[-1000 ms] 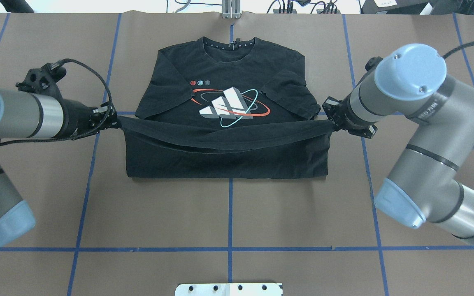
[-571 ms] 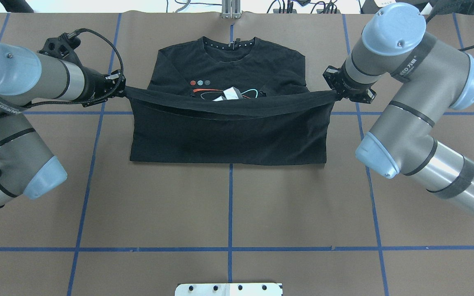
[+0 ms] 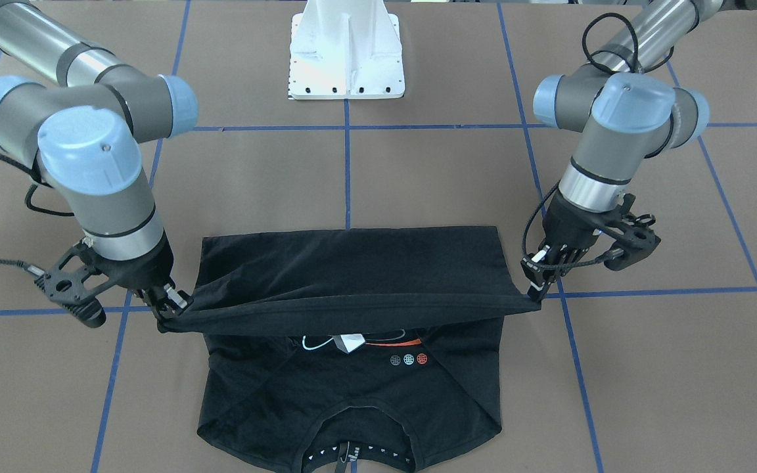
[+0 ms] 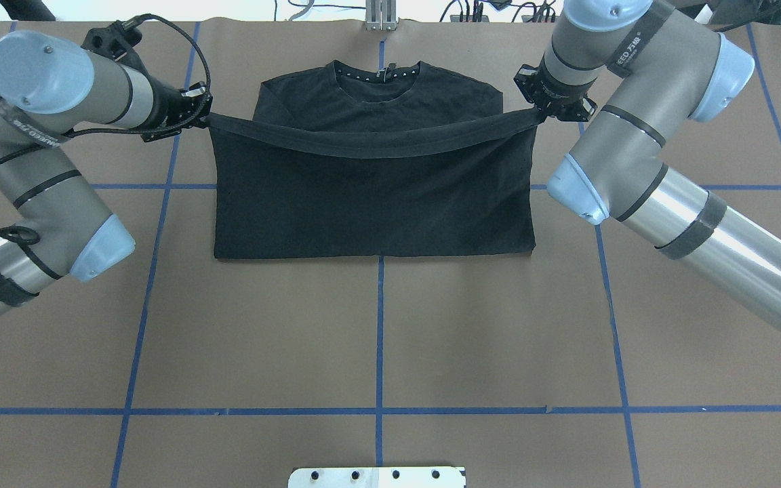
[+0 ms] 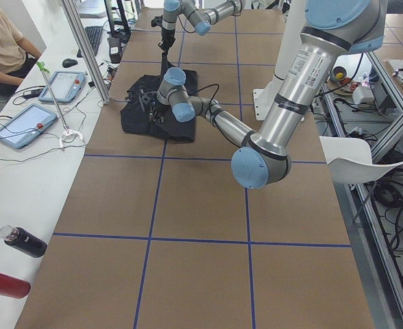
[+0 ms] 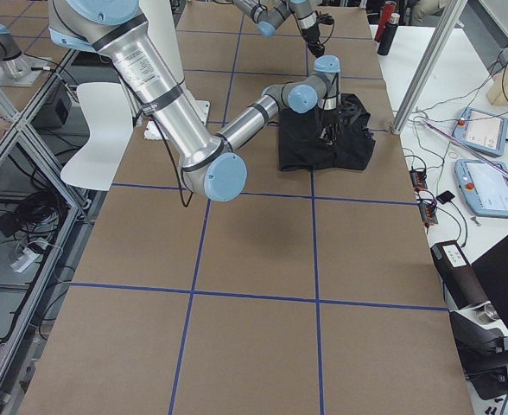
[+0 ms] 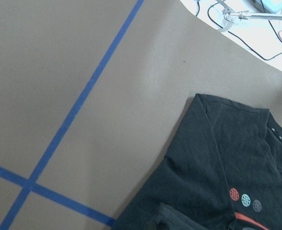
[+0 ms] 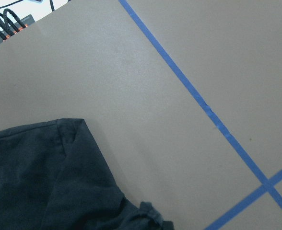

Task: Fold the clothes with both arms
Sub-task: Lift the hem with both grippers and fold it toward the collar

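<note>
The black T-shirt lies on the brown table with its collar at the far edge. Its lower half is doubled over the chest, plain black back up. My left gripper is shut on the hem's left corner and my right gripper on the right corner. The hem hangs taut and slightly sagging between them, just short of the collar. In the front-facing view the left gripper and right gripper hold the hem above the table. A strip of the print shows under it.
A white mounting plate sits at the robot's side of the table. Blue tape lines grid the brown surface. Cables run along the far edge. Bottles, tablets and a seated person are beside the table.
Both grippers have carried the hem away from the robot, from mid-chest to near the collar. The print is now covered in the overhead view, and the folded edge has shifted the same way.
</note>
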`<state>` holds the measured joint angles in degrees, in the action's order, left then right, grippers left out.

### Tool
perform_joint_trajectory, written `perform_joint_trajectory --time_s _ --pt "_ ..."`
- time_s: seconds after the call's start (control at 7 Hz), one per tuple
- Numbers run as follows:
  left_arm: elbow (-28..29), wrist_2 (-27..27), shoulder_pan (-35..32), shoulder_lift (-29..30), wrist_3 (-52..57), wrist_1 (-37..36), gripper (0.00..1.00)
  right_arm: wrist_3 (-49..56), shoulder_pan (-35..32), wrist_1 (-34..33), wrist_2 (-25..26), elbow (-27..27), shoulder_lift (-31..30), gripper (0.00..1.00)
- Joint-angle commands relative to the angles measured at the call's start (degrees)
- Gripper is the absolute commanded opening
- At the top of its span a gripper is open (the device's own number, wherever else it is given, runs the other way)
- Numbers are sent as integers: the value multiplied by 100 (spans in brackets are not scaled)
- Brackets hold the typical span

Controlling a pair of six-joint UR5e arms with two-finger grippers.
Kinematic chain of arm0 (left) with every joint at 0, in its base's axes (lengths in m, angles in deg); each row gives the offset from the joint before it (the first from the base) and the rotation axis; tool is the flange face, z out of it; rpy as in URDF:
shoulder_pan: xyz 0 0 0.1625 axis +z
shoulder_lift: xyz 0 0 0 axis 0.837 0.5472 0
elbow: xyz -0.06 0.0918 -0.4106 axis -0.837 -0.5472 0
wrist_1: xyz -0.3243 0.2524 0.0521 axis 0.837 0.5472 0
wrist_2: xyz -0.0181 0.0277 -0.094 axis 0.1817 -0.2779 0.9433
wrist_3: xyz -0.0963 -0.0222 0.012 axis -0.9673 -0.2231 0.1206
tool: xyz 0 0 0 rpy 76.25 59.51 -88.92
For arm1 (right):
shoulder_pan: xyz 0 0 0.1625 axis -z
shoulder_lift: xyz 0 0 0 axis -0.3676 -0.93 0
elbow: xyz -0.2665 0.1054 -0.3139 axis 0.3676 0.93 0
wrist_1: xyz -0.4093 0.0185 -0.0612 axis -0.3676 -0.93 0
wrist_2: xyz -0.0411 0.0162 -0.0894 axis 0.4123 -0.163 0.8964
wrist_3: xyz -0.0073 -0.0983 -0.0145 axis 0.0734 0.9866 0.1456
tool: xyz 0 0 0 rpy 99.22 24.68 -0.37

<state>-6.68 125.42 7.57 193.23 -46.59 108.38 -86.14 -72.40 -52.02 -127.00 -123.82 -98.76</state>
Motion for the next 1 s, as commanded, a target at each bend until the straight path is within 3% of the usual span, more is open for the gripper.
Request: perform_joint_trajectory --time_s 0.0,0.29,0.86 --pt "1055 -111 -92 292 -10 874 0 34 -24 505 33 982 436 0" --pt "1490 -340 -92 451 -10 1134 0 139 -15 1005 129 1556 501 0" --pt "1738 -490 -258 724 8 1451 0 184 29 1050 358 1620 518 0"
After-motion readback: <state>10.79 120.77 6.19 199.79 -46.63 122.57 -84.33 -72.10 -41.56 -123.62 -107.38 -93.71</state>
